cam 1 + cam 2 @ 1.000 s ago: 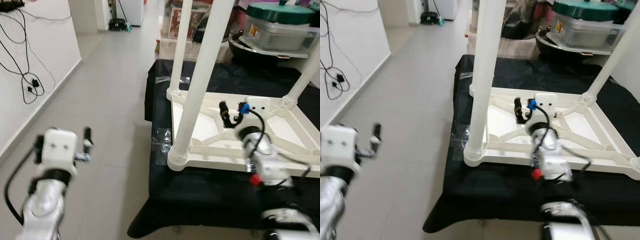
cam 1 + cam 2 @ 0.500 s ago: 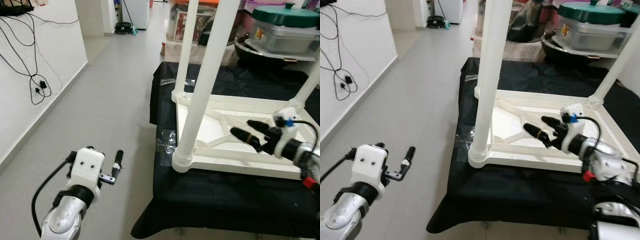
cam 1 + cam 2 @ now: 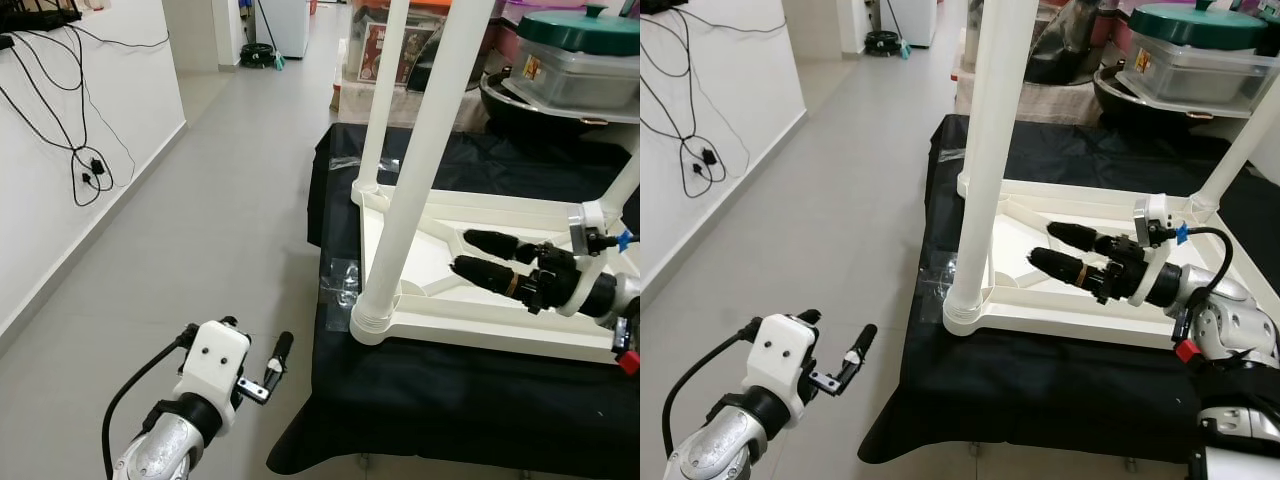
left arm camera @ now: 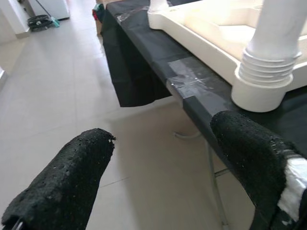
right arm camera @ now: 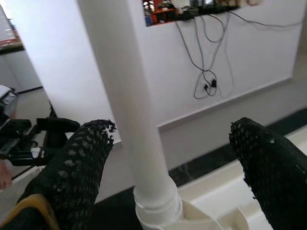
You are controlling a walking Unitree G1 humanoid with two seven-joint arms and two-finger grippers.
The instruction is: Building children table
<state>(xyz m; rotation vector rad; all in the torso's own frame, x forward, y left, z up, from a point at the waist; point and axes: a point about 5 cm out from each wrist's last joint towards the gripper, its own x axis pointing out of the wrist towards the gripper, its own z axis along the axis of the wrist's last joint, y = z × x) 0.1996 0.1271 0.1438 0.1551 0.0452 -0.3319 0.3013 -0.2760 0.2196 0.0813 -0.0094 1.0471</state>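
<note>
Item: white plastic children's table (image 3: 480, 240), lying inverted on a low stand draped in black cloth (image 3: 430, 400), underside frame up, legs standing vertical.

Near leg (image 3: 985, 170) — a white tube seated in a ribbed collar (image 3: 378, 322) at the frame's front corner, straight ahead of the right gripper's fingertips and a little apart from them. A second leg (image 3: 380, 95) rises at the far corner beyond it; part of a third leg shows at the far right corner.

Right gripper (image 3: 1060, 250): fingers spread wide, nothing between them, held level over the frame's ribbed underside and aimed at the near leg (the wrist view frames that leg between the two fingers (image 5: 72, 167)).

Left gripper (image 3: 270, 365): high over the grey floor, off the cloth's near corner, fingers parted and empty; the collar lies ahead of it and to the right.

Handling, judged: the table looks light and stiff, moulded plastic with a smooth, likely slippery surface. The round leg could turn or slide in a loose pinch — best taken low on the tube, just above the collar, where leverage on the joint is least. The thin frame ribs seem the weaker hold.

Clear tape (image 3: 340, 285) marks the cloth beside the collar.
</note>
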